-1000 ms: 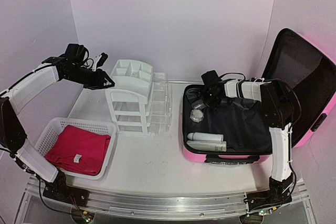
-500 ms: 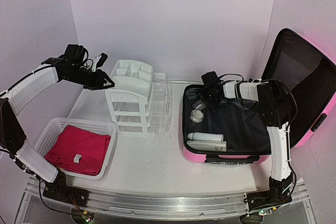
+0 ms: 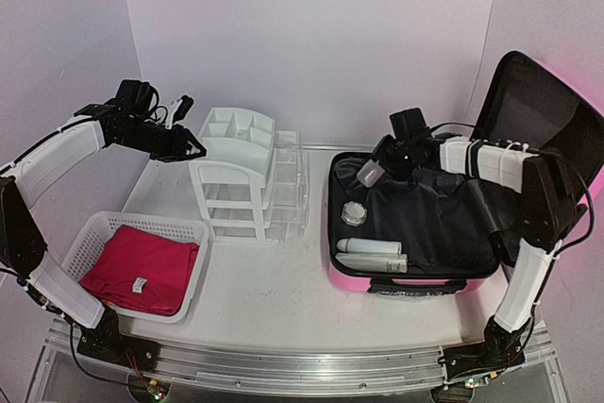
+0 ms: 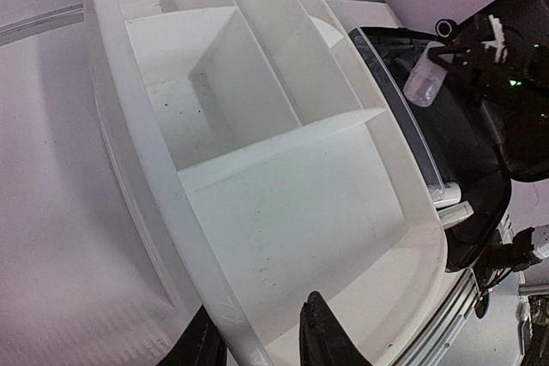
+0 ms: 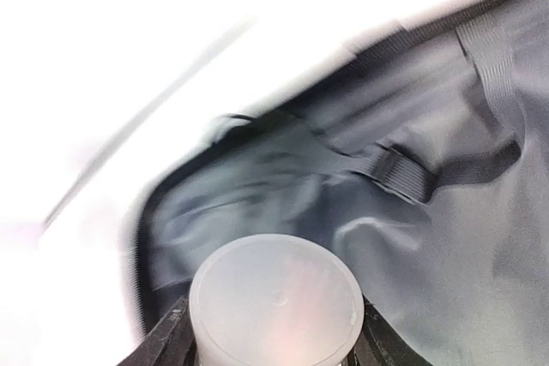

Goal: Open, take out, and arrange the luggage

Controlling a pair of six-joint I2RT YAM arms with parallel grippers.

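Right pincer (image 3: 380, 165) tight on bottle (image 5: 274, 297) over luggage (image 3: 434, 219), long axis near-to-far, lid (image 3: 543, 139) rightward; left pincer (image 4: 257, 345) part open at organizer rim (image 4: 147, 152).

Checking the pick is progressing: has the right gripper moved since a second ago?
Yes. The right gripper, shut on a small bottle, has shifted rightward and up-frame, away from the round jar still lying in the luggage.

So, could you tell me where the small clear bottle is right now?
Top view, right side: the small clear bottle is held in the right gripper above the luggage's far left corner.
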